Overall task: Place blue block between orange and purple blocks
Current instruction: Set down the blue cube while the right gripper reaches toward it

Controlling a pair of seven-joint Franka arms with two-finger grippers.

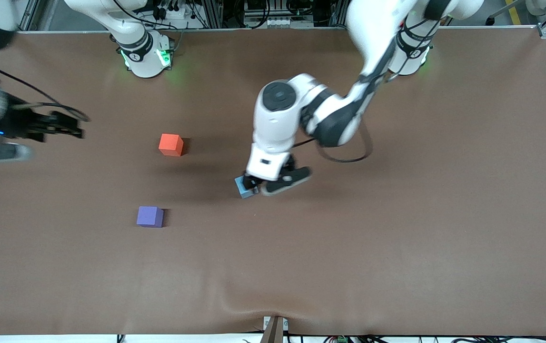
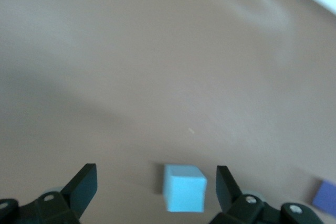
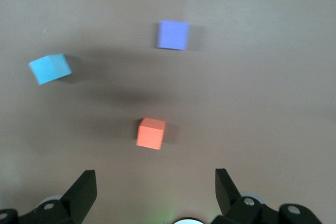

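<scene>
The light blue block sits on the brown table, toward the left arm's end from the other two cubes. My left gripper is high over it and open. In the left wrist view the blue block lies between the spread fingers, closer to one fingertip, with the left gripper not touching it. The orange block lies farther from the front camera than the purple block, with a bare gap between them. My right gripper moves open and empty, high over the right arm's end of the table.
The right wrist view shows the open right gripper above the orange block, the purple block and the blue block. A corner of the purple block shows in the left wrist view. The brown table cover has a wrinkle at its front edge.
</scene>
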